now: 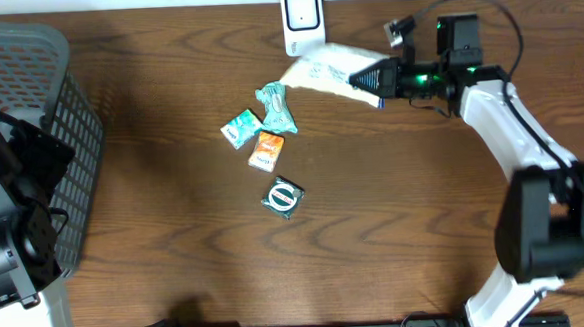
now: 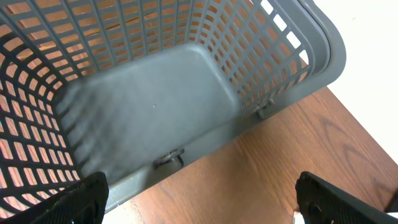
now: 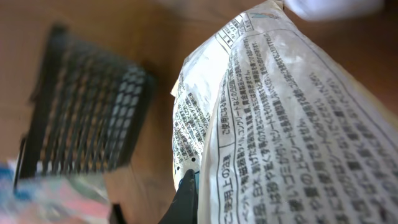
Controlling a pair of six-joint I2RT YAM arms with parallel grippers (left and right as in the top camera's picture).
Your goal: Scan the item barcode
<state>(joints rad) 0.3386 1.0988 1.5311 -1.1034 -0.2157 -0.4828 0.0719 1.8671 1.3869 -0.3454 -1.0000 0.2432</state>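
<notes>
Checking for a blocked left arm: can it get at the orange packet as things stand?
Probably yes. The left pincer is open and empty at the basket; bare table lies between it and the orange packet, and the right pincer, with its white bag, is off by the scanner.

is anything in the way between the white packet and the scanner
Nothing visible is. The right pincer is shut on the white packet, whose far end lies close beside the base of the scanner. The teal wrapper and orange packet lie further out, off that path.
</notes>
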